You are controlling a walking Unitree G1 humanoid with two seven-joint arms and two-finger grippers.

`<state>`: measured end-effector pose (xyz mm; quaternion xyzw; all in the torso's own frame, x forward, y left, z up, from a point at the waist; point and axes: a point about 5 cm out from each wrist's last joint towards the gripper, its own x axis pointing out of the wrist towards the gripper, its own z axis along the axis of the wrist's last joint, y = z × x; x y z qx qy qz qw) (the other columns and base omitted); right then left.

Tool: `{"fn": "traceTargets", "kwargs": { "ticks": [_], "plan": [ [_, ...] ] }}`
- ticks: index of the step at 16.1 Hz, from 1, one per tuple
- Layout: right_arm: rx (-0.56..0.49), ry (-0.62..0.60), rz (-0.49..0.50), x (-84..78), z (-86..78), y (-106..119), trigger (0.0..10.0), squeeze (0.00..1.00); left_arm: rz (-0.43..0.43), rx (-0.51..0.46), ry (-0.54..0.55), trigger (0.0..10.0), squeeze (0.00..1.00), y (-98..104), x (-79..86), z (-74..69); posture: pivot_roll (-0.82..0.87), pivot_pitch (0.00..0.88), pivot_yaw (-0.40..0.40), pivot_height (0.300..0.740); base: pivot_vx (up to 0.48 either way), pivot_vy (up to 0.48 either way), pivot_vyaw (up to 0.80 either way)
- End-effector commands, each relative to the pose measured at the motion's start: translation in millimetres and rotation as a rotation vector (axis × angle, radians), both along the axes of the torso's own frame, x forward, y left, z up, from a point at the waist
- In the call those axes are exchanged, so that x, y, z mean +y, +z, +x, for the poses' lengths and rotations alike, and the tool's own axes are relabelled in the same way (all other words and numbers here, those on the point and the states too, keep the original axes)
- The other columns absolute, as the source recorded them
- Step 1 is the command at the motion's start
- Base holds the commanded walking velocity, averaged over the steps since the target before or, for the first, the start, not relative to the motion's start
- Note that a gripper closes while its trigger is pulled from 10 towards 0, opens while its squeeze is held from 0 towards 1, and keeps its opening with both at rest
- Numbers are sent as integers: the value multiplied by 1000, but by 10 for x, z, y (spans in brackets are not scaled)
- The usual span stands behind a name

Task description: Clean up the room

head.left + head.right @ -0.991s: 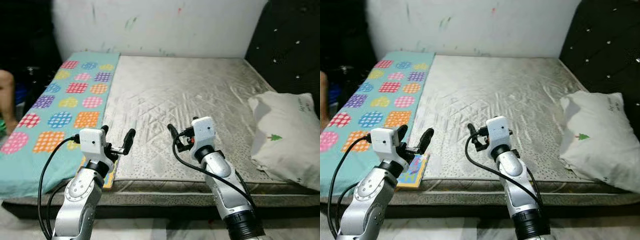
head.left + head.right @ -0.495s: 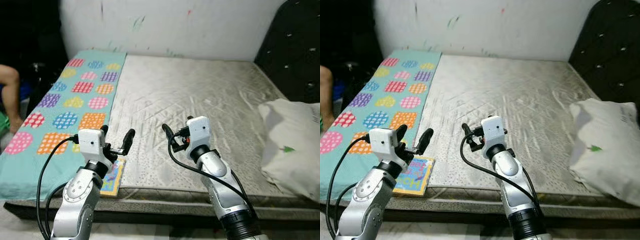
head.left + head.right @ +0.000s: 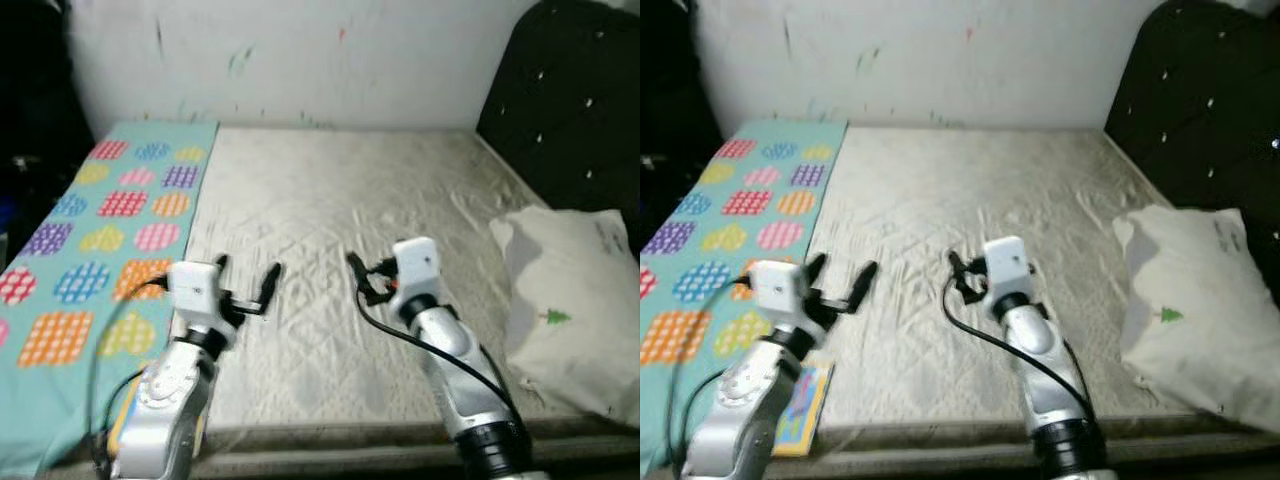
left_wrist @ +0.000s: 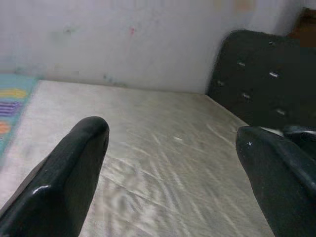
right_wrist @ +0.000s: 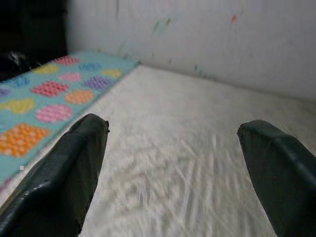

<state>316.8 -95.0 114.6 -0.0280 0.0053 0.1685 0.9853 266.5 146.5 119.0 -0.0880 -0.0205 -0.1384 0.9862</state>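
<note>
Both grippers, left (image 3: 247, 285) and right (image 3: 970, 277), hover empty with jaws wide over the bed (image 3: 330, 200), seemingly poised for tidying the pillow (image 3: 565, 300) lying by the headboard (image 3: 560, 110).

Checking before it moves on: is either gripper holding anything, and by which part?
Nothing is held. The left gripper and right gripper are both open and empty, above the mattress.
</note>
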Motion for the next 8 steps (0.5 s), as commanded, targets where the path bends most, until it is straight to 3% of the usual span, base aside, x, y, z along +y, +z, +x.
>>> {"fn": "traceTargets", "kwargs": {
  "ticks": [1,6,8],
  "plan": [
    [-19,29,6,82,4,52,10000,0,-2,8,53,10000,0,0,67,12,-109,0,-45,740,0,0,0],
    [-35,48,-31,87,-11,48,10000,0,21,22,58,10000,0,-20,71,8,-110,0,-48,740,0,0,0],
    [-36,48,-24,89,-18,49,10000,0,21,23,56,10000,0,-20,65,2,-109,0,-49,740,0,0,725]
  ]
}}
